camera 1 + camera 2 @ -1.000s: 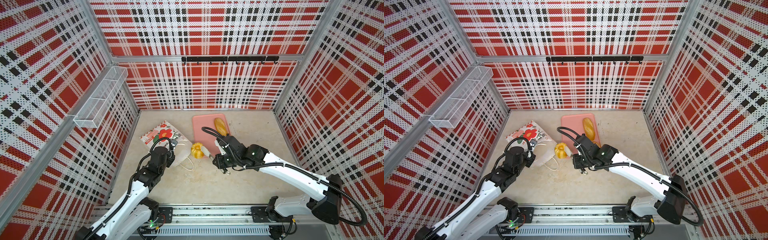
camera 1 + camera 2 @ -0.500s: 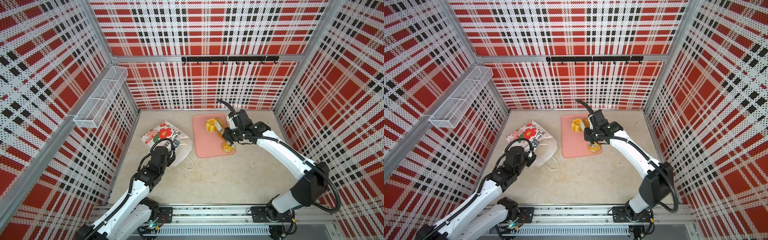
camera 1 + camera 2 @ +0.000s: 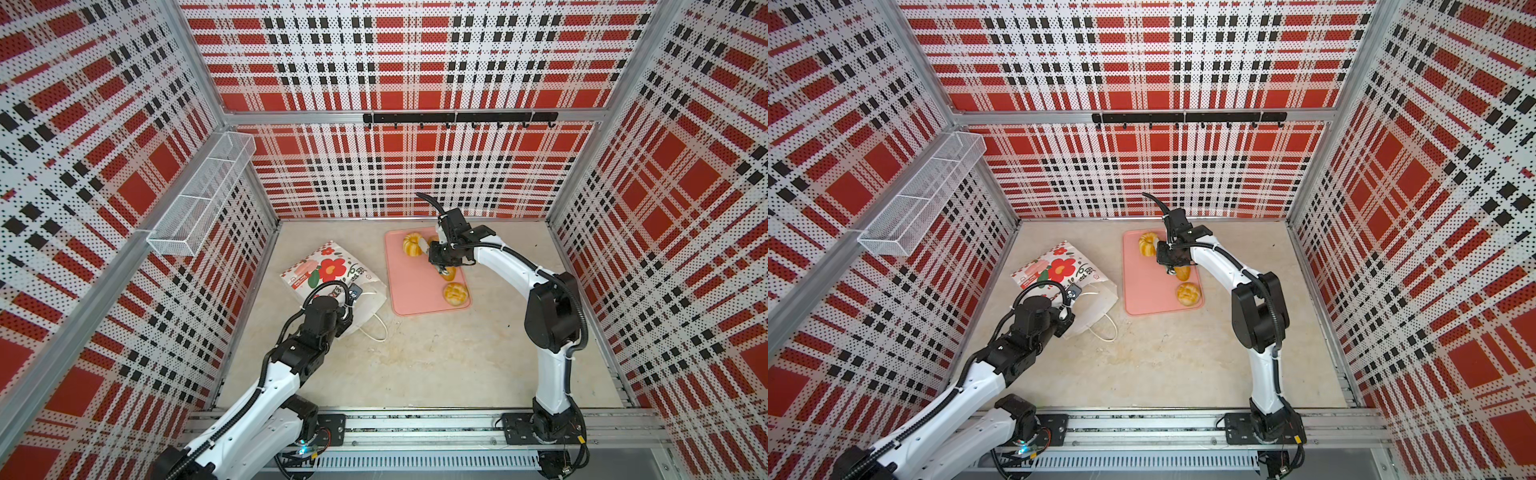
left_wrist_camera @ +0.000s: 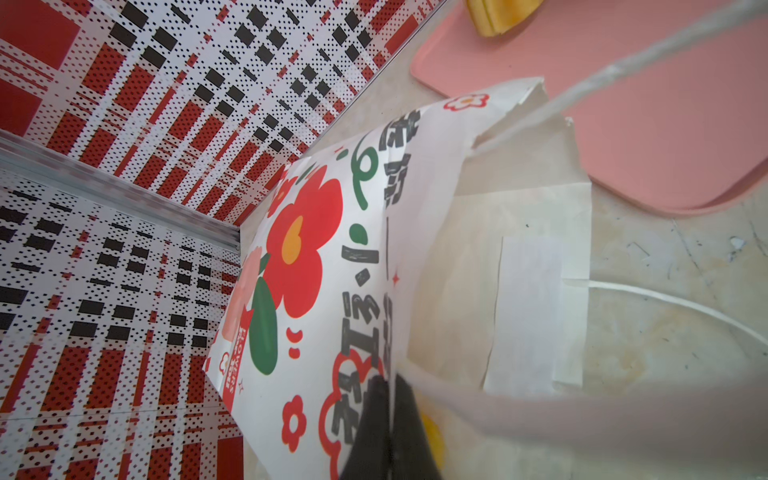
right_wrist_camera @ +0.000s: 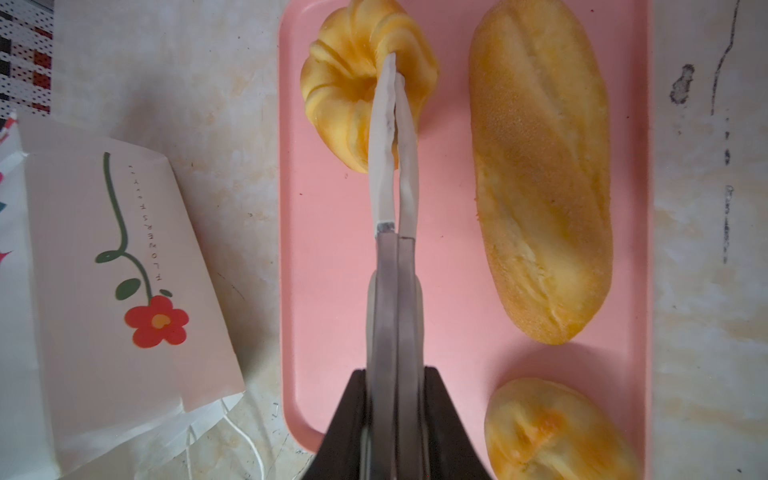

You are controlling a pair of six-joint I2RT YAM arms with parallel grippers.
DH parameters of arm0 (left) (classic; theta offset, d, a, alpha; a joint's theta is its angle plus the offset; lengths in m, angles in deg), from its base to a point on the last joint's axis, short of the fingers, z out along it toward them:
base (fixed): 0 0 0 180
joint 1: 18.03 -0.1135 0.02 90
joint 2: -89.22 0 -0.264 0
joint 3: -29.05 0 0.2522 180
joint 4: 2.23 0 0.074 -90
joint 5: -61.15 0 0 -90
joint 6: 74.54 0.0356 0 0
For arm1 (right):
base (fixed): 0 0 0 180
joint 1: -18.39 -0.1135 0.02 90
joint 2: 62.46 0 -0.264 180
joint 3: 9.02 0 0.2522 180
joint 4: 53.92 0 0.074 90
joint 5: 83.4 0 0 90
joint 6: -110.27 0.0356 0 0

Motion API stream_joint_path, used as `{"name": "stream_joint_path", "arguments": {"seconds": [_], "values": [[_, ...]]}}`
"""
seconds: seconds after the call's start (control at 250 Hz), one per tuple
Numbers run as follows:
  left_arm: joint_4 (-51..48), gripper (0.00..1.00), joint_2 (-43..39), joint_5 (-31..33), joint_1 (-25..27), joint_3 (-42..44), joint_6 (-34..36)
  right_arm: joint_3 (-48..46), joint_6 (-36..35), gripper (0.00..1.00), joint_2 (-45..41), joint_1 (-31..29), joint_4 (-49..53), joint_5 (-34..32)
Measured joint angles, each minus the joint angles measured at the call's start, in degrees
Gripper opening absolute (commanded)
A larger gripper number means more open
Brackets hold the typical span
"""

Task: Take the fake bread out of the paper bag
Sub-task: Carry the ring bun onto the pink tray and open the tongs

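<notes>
Left pincer [image 4: 388,399] pinches the flowered white paper bag [image 3: 328,270] at its rim, mouth toward the pink rectangular tray [image 3: 409,291]; right pincer [image 5: 395,70], closed on a pair of tongs, holds the golden fluted ring bread [image 5: 328,95] at their far end.

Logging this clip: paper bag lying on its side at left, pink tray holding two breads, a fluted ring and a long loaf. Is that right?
Not quite: the pink tray holds two breads, but they are a round bun and the long loaf. The fluted ring is still held over the tray by the tongs in the right pincer. The paper bag does lie on its side at left.
</notes>
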Motion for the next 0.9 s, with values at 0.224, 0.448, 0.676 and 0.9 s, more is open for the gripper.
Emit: {"name": "stream_joint_path", "arguments": {"seconds": [0.224,0.448,0.676,0.9], "values": [[0.2,0.0,0.04,-0.04,0.22,0.15,-0.02,0.17,-0.04,0.0,1.51,1.84,0.04,-1.51],[0.35,0.0,0.39,-0.39,0.33,0.35,-0.02,4.85,-1.38,0.0,3.72,3.58,1.2,-3.67],[0.46,0.0,0.42,-0.39,0.55,0.66,-0.04,10.95,-2.84,0.0,7.23,4.24,2.1,-3.56],[0.46,0.0,0.46,-0.39,0.63,0.66,-0.04,12.09,-2.99,0.0,9.77,4.26,2.95,-2.4]]}}
